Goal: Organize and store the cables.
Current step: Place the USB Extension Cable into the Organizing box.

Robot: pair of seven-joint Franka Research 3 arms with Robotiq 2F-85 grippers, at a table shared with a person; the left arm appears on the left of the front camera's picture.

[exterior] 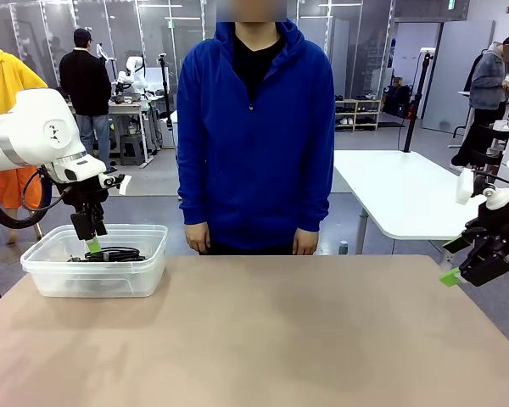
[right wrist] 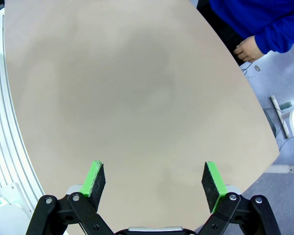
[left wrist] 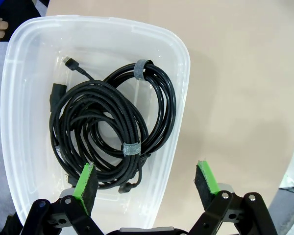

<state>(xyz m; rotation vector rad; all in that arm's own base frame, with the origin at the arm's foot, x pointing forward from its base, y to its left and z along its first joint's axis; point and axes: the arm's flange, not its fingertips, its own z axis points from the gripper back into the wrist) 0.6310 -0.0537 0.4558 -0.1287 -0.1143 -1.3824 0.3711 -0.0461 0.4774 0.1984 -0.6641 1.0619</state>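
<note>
Cables [left wrist: 108, 127] overlap in bin [left wrist: 19, 147]; bundle count unclear; bin's near end cut off

This looks like a robot lab in a big open hall. Far off on the left, another table [exterior: 134, 106] holds machines, and people [exterior: 85, 80] stand working at it. The floor is grey, with glass walls [exterior: 144, 34] at the back. A white table [exterior: 403, 191] stands on the right, and shelves [exterior: 356, 114] sit far behind it.
</note>
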